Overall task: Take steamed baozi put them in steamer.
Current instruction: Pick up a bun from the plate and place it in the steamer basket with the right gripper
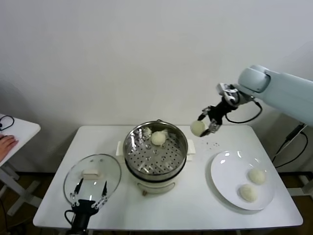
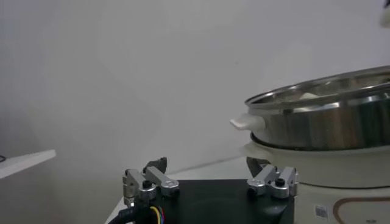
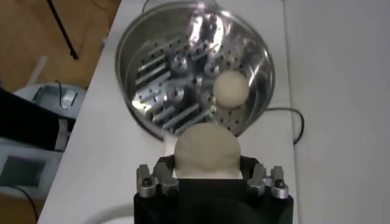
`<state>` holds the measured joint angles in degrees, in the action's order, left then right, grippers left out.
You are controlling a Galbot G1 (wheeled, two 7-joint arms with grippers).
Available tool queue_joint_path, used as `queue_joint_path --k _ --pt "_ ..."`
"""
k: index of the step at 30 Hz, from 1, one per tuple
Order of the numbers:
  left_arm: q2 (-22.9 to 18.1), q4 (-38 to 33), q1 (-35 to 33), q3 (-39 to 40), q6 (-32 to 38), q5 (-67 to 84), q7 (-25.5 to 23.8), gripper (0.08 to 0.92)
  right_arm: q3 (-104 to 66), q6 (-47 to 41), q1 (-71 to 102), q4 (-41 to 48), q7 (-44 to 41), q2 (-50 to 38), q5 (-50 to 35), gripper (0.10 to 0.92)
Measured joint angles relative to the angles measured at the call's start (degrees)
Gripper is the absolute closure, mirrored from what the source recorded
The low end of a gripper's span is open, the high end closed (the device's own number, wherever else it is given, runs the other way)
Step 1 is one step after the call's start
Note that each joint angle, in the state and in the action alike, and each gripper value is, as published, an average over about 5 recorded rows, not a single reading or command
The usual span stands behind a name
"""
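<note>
Leftmost, the left gripper (image 1: 89, 192) is parked at the table's (image 1: 54, 196) front edge, fingers spread wide and empty, just before the glass lid (image 1: 92, 174). At centre, one baozi (image 1: 158, 138) is seen lying in the steamer (image 1: 155, 152) on its perforated tray. Right of the rim — held in the air — another baozi (image 1: 197, 128) is clamped by the right gripper (image 1: 205, 127). Two more are left on the white plate (image 1: 230, 169).
</note>
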<state>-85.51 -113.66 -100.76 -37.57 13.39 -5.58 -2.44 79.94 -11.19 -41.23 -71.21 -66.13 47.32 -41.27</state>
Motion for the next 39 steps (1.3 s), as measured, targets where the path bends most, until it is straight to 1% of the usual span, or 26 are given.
queue_joint_path --k 9,22,31,39 --pt "0.36 -0.81 -0.67 -0.92 -0.09 0.75 0.04 0.177 -0.10 -2.30 2.05 3.24 1.71 10.56 -3.04 0.338" --pt "0.16 -0.83 0.07 -1.44 -0.62 0.93 0.01 0.177 -1.87 -2.30 9.33 13.85 1.78 25.52 -1.56 0.338" --pt "0.44 -0.76 0.10 -1.72 -0.90 1.36 -0.10 0.177 -3.00 -1.54 13.44 19.79 1.55 31.70 1.37 0.338" --pt "0.44 -0.47 0.12 -1.73 -0.86 1.31 -0.11 0.177 -3.46 -1.17 15.58 22.76 1.29 34.35 3.37 0.338"
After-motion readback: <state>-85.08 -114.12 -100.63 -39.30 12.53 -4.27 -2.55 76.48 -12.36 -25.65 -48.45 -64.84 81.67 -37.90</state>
